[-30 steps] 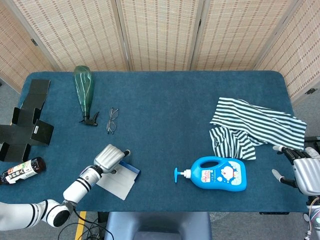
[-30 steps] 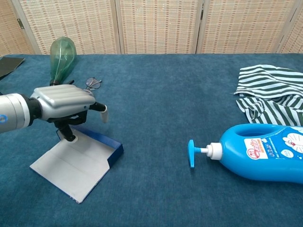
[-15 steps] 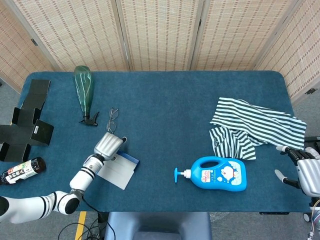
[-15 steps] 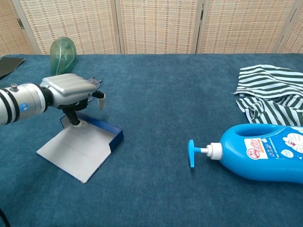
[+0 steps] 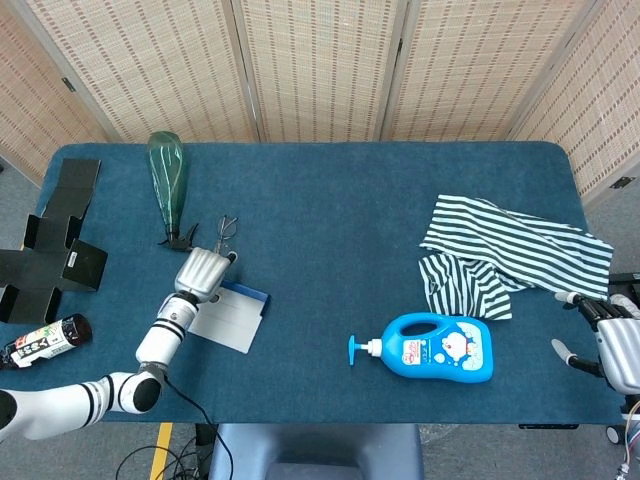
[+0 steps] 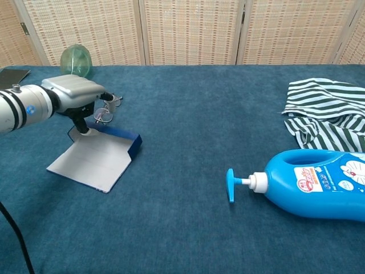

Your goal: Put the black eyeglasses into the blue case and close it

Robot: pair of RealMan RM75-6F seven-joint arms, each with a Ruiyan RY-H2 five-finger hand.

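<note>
The black eyeglasses [image 5: 225, 233] lie on the blue worktop [image 5: 330, 210] just past my left hand [image 5: 199, 272], near the green bottle [image 5: 168, 181]. The blue case [image 5: 228, 318] lies open and flat on the worktop below that hand, its pale inside facing up. I have the left hand's fingers [image 6: 84, 127] pressed down at the far edge of the case; they hold nothing that I can see. My right hand [image 5: 612, 340] rests off the worktop's right end, fingers apart and empty, beside the striped cloth [image 5: 510, 255] and the blue pump bottle [image 5: 440, 348].
</note>
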